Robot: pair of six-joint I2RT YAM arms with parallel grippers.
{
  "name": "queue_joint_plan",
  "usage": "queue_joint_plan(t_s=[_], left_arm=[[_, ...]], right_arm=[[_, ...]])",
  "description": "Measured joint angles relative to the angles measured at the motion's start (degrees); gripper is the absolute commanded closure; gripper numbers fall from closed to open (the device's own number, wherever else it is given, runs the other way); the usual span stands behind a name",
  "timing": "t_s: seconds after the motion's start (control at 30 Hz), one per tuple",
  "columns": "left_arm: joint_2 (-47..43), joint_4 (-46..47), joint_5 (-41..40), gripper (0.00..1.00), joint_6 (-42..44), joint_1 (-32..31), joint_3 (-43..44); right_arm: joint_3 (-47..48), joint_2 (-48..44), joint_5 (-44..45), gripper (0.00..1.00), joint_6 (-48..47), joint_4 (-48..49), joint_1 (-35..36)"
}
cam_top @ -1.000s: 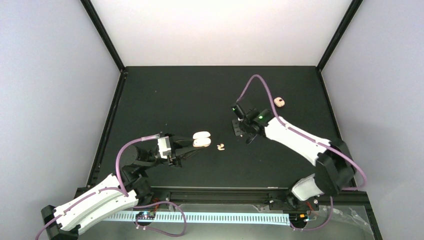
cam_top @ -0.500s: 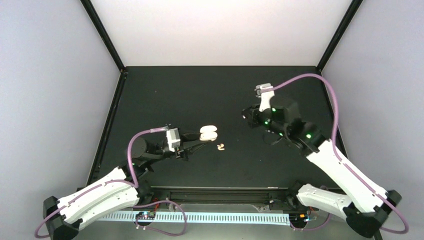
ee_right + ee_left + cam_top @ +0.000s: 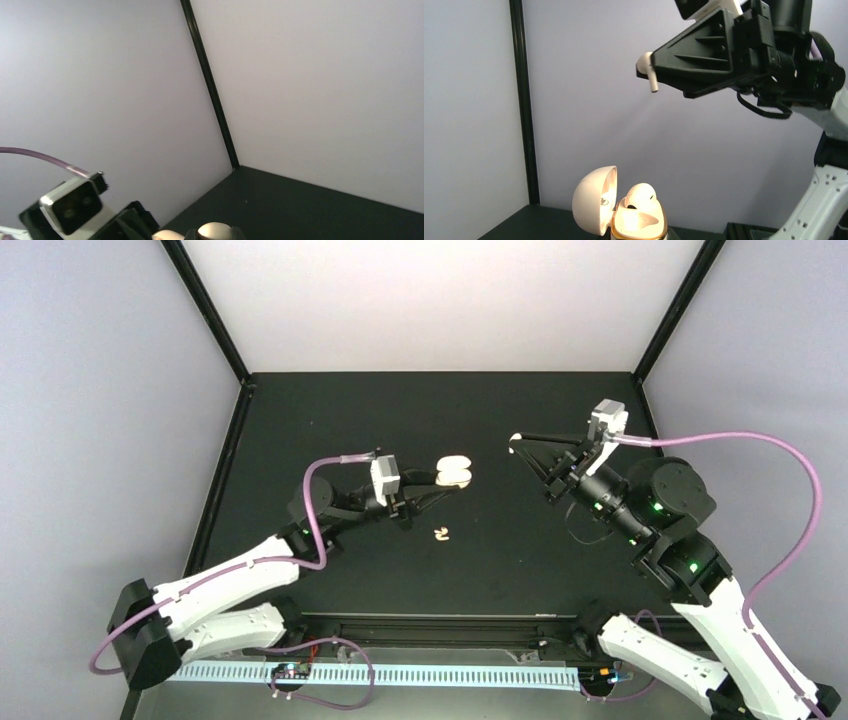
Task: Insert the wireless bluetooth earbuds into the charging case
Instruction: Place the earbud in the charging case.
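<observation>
My left gripper [image 3: 450, 480] is shut on the cream charging case [image 3: 455, 472] and holds it above the table with the lid open. In the left wrist view the case [image 3: 636, 222] has one earbud [image 3: 640, 196] seated in it, beside the open lid [image 3: 594, 200]. My right gripper [image 3: 517, 443] is raised to the right of the case and shut on another earbud [image 3: 647, 67], stem pointing down. That earbud also shows between the jaws in the right wrist view [image 3: 215, 232]. A pair of loose earbuds [image 3: 441, 534] lies on the black table below the case.
The black table [image 3: 400, 420] is walled by pale panels with black corner posts [image 3: 205, 310]. The left arm's wrist camera [image 3: 70, 207] shows at the lower left of the right wrist view. A black rail [image 3: 440, 625] runs along the near edge.
My left gripper has carried the open case up and to the right. My right arm has swung up and right and now points its gripper left at the case, with an earbud in it.
</observation>
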Motion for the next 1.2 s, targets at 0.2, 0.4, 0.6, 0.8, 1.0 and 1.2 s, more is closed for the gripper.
queue_joint_plan(t_s=[0.2,0.4,0.6,0.8,1.0,1.2], left_arm=[[7.87,6.91,1.57,0.99,-3.41,0.0,5.77],[14.56,14.08,3.5,0.98,-7.3,-0.02,10.1],[18.71,18.4,4.5,0.98,-9.49,-0.22,12.57],[20.57,19.76,4.68,0.98,-9.75,-0.85,13.86],[20.59,20.24,4.68,0.98,-8.85,-1.84,13.92],[20.59,20.26,5.18,0.98,-5.42,-3.5,13.92]], right_arm=[[-2.14,-2.43,-2.23,0.91,0.15,6.84,0.0],[-4.37,-3.04,-4.35,0.9,0.5,12.55,0.0],[-4.72,-2.58,-6.16,0.9,1.25,15.87,0.0],[-5.31,-1.92,-7.63,0.9,1.57,17.75,0.0],[-6.78,-1.68,-8.59,0.9,1.53,18.38,0.0],[-8.74,-1.75,-10.25,0.9,0.66,19.89,0.0]])
